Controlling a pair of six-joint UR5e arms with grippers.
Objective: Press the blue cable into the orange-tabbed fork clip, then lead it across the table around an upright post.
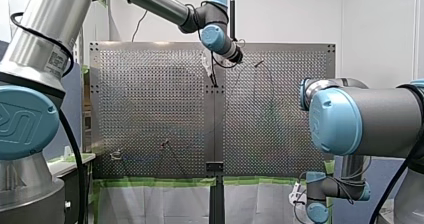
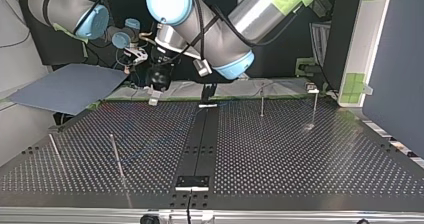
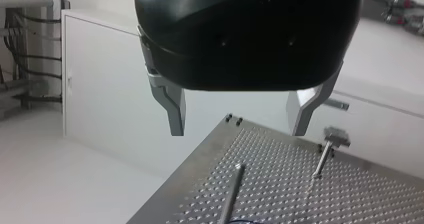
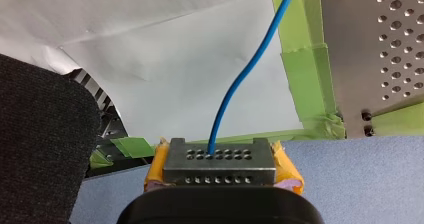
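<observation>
In the right wrist view the blue cable (image 4: 240, 79) comes out of a small grey perforated block (image 4: 219, 159). My right gripper (image 4: 219, 166) is shut on that block with its yellow pads (image 4: 155, 171). It hangs low, off the table's near edge (image 1: 298, 194). From the block the cable climbs toward the green-taped table edge. A faint blue line (image 1: 142, 159) lies on the plate near a pale clip (image 1: 116, 155). My left gripper (image 3: 240, 126) is open and empty, high above a table corner. Under it stand a post (image 3: 232, 194) and a grey clip on a stem (image 3: 336, 136).
Thin upright posts (image 2: 262, 101) (image 2: 314, 106) (image 2: 117, 156) stand on the perforated table (image 2: 300, 154). A black strip (image 2: 200, 144) runs down its middle. A blue-grey board (image 2: 65, 86) lies at the top view's left. Green tape (image 4: 305, 79) lines the table's edge.
</observation>
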